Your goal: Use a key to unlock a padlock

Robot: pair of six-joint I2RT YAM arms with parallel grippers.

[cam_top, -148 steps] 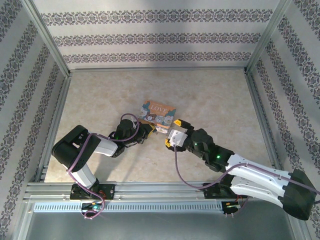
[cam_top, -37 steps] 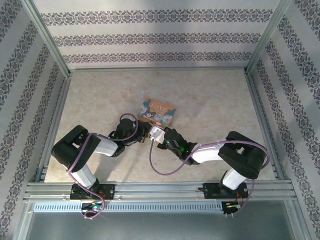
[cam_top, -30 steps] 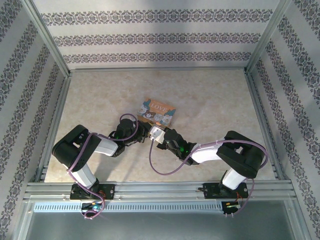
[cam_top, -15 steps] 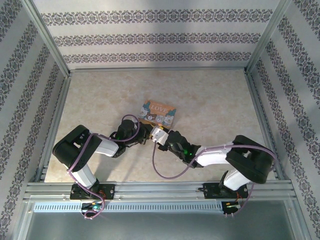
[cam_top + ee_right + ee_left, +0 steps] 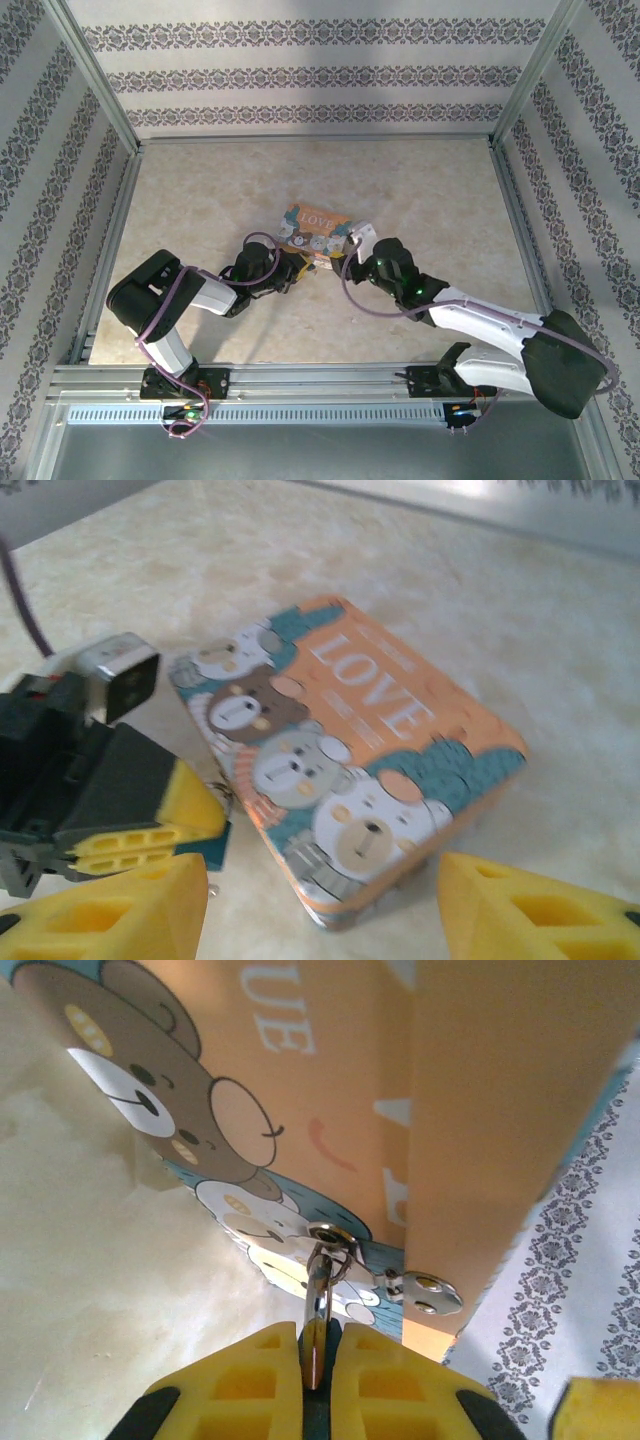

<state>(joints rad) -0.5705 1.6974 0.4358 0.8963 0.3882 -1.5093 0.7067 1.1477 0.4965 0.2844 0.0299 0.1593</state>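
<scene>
Right claw (image 5: 318, 902) seemingly farther right now.

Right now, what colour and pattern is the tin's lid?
Tin: orange, bears, LOVE lettering; right wrist view.

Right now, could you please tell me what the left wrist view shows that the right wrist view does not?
Left wrist alone: the padlock's silvery shackle threaded through the clasp of the orange tin. Right wrist alone: the whole LOVE lid and the open right jaws. Both: the padlock, the tin, the table, and the shut left jaws.
</scene>
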